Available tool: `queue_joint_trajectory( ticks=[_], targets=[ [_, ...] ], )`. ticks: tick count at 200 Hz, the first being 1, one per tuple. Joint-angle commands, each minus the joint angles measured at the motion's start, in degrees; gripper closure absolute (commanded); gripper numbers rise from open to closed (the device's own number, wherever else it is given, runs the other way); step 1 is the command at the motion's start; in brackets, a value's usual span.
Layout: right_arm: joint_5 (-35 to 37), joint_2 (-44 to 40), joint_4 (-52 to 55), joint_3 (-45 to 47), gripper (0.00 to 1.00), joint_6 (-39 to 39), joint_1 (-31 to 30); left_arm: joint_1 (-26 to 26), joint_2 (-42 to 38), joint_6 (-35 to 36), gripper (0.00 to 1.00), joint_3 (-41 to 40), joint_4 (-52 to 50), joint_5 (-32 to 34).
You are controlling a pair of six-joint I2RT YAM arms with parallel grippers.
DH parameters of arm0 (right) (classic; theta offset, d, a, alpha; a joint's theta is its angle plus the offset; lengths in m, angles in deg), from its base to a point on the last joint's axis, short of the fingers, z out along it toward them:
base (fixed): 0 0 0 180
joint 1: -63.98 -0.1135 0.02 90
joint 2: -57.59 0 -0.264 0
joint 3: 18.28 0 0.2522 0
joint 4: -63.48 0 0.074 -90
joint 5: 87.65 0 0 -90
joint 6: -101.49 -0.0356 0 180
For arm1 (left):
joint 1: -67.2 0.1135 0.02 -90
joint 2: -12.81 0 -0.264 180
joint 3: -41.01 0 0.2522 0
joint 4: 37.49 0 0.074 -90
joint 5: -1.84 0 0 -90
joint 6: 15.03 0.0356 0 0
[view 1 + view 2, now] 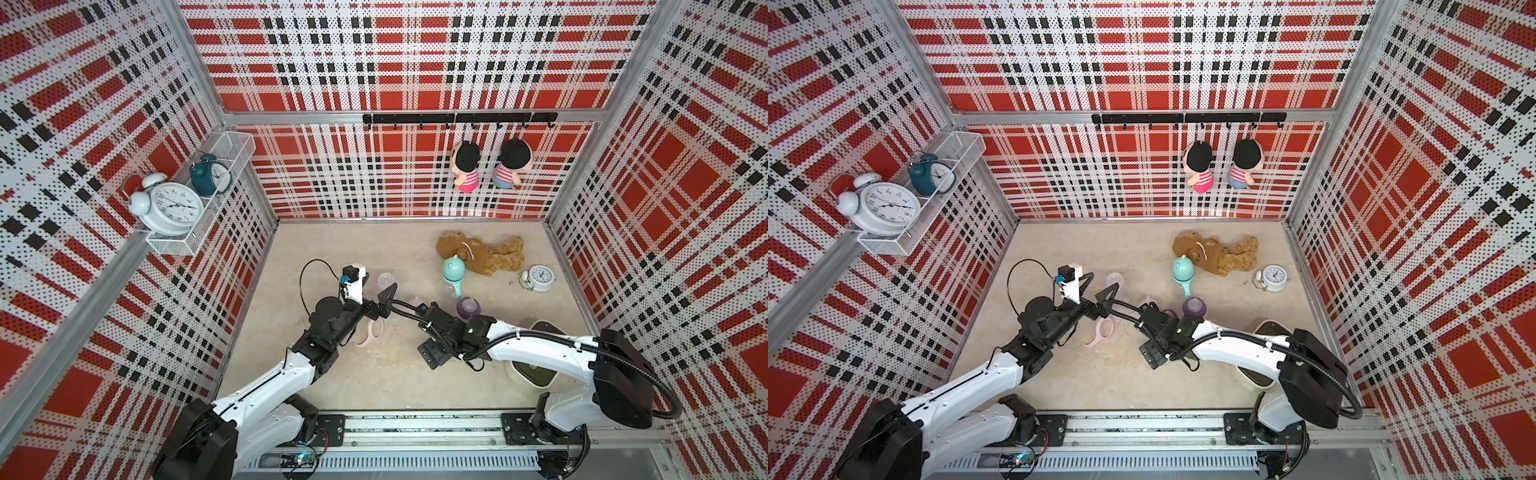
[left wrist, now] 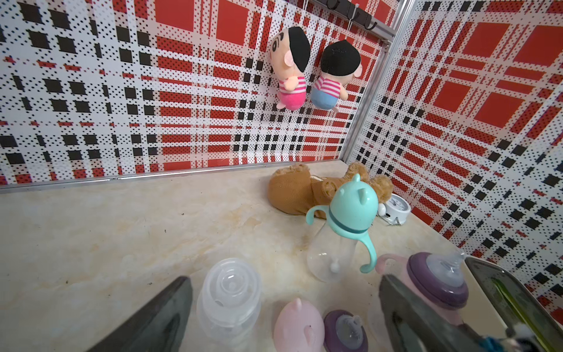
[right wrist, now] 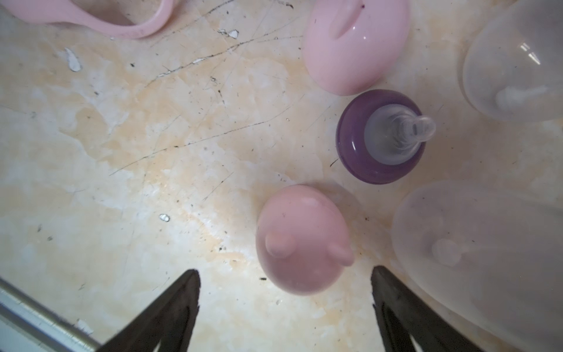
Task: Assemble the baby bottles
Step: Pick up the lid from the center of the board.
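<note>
The mint bottle (image 2: 350,210) stands capped toward the far wall of the surface (image 1: 374,374), so I count it as done. The collared bottle (image 2: 435,280) stands close by my right wrist, with its purple collar and pink handles on but no cap. The bare bottle (image 2: 228,298) stands just ahead of the left jaws, which are wide apart and hold nothing. Loose parts lie near it: a collar (image 3: 380,137), a handle ring (image 3: 76,18) and two pink caps.

The right jaws are also apart and empty. They hover over the nearer cap (image 3: 301,240), which sits dome-up just ahead of the tips. The other cap (image 3: 356,45) lies past the collar.

I judge the step in hand to be picking up this cap for the collared bottle. Next I need to come down until the dome sits squarely between the jaws. Then I close across it, clear of its two ears, and keep off the clear bottle wall beside one tip.
</note>
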Motion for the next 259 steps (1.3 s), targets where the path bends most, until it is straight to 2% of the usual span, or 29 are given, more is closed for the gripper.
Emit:
queue_joint_trajectory(
  ticks=[1,23,45,73,110,175,207,230,259],
  targets=[
    [1.0,2.5,-2.8,-0.1,0.09,-0.5,-0.3,0.6,-1.2,0.5,0.02,0.0,-0.2,0.3],
    [-0.6,4.2,-5.4,0.8,0.10,-0.2,-0.2,0.7,-1.2,0.5,0.02,0.0,-0.3,0.2],
    [-7.4,4.6,-7.7,1.2,0.13,1.2,-0.5,0.7,-1.2,0.6,0.02,-0.1,-0.4,0.4],
    [-12.3,3.5,-9.3,2.0,0.14,2.2,-0.9,0.8,-1.1,0.6,0.02,-0.1,-0.4,0.4],
    [-6.7,3.8,-7.7,2.3,0.16,1.6,-1.0,0.7,-0.9,0.6,0.02,-0.1,-0.3,0.2],
    [-6.8,7.3,-10.3,3.5,0.25,0.9,-0.9,0.8,-0.8,0.7,0.02,-0.3,-0.3,0.2],
    [-7.4,8.5,-11.1,3.9,0.26,0.8,-1.0,0.8,-0.5,0.7,0.02,-0.3,-0.3,0.1],
    [-7.4,8.5,-11.7,4.2,0.31,0.6,-0.9,0.9,-0.3,0.7,0.02,-0.4,-0.3,0.2],
    [-6.3,6.6,-10.9,3.8,0.33,0.7,-0.9,0.8,-0.1,1.0,0.02,-0.4,-0.3,0.2]
  ],
)
